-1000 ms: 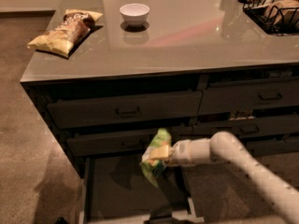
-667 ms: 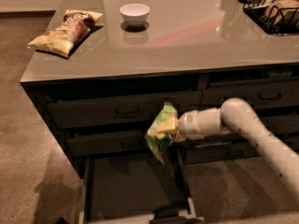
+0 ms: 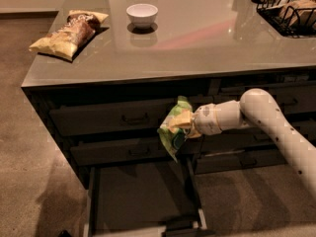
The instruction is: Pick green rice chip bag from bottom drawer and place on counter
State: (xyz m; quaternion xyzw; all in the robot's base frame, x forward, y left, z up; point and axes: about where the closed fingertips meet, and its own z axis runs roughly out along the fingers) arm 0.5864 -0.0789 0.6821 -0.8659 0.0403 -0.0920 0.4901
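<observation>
My gripper [image 3: 181,124] is shut on the green rice chip bag [image 3: 173,131] and holds it in the air in front of the cabinet's upper drawers, well above the bottom drawer. The bag hangs down from the fingers, tilted. The bottom drawer [image 3: 140,196] is pulled open below it, its dark floor bare. The counter [image 3: 197,38] is the glossy grey-beige top just above and behind the bag. My white arm [image 3: 266,117] reaches in from the right.
On the counter lie a larger yellow-brown chip bag [image 3: 69,27] at the left, a white bowl [image 3: 142,15] at the back middle and a black wire basket [image 3: 291,6] at the back right. Closed handled drawers [image 3: 113,117] are behind the bag.
My gripper has lifted the green bag up and a little to the right, from just above the open bottom drawer to the height of the upper drawers.
</observation>
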